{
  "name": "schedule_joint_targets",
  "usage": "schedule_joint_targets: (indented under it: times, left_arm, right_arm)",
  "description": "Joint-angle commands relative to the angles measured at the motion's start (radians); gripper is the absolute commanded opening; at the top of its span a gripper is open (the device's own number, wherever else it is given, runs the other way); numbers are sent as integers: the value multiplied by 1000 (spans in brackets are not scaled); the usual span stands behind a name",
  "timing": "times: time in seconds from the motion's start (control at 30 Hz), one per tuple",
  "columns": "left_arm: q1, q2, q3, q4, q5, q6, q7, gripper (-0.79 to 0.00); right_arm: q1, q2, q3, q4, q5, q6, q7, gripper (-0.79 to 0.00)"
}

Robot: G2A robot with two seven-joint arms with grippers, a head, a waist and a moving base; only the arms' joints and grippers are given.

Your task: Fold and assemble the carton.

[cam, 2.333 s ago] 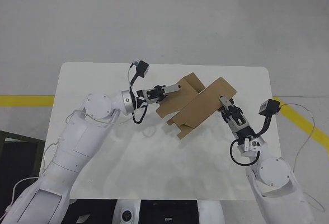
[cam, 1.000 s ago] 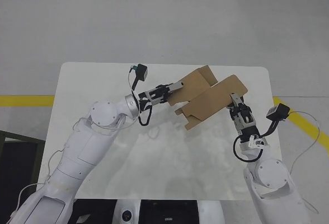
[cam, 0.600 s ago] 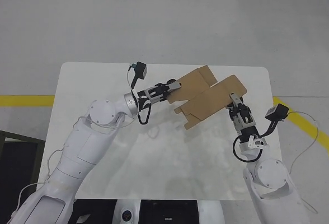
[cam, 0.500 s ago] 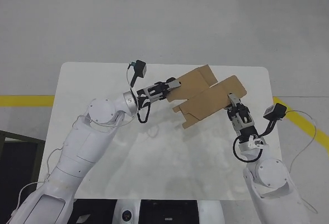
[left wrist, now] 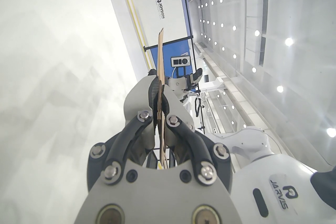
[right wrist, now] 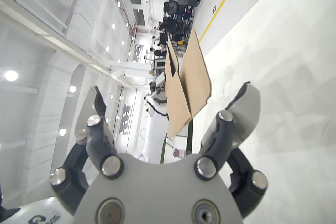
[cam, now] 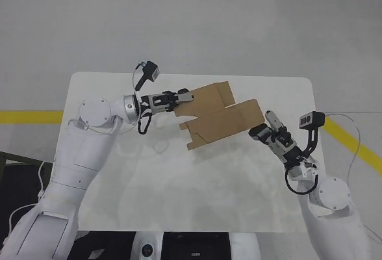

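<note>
Brown corrugated carton (cam: 220, 116), not yet folded into a box, is hanging above the white table (cam: 113, 195) as the left gripper (cam: 180, 97) is pinching one end edge of it between closed fingers. Its long axis is running straight out from that gripper toward the right gripper (cam: 262, 125), which is hovering just off the far end, fingers spread wide and holding nothing. From the right wrist, the board is lying dead ahead of the open fingers, close but not touching, a rounded corner nearest. The right gripper looks best placed to take that free end. The blank is showing two offset panels parting in a shallow V, with a notched flap.
</note>
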Motion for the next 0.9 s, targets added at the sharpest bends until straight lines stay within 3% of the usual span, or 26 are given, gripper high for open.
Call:
schedule_joint_targets:
  times: [0.0, 0.23, 0.43, 0.57, 0.87]
  left_arm:
    - [-14, 5, -13, 26, -18, -9, -62, -785]
    - [-45, 19, -28, 62, -44, -19, -249, -785]
    - [-37, 24, -26, 72, -80, -8, -288, -785]
    - [-26, 23, -14, 66, -104, -2, -292, -785]
    - [-7, 21, 18, 37, -121, 1, -291, -785]
  right_arm:
    - [23, 7, 10, 28, 17, -4, 123, 0]
    - [109, 29, 21, 124, 78, -4, 460, 0]
    - [174, 42, 11, 214, 110, -39, 645, 0]
    - [197, 47, -8, 248, 145, -60, 729, 0]
    - [203, 48, -66, 289, 205, -105, 762, 0]
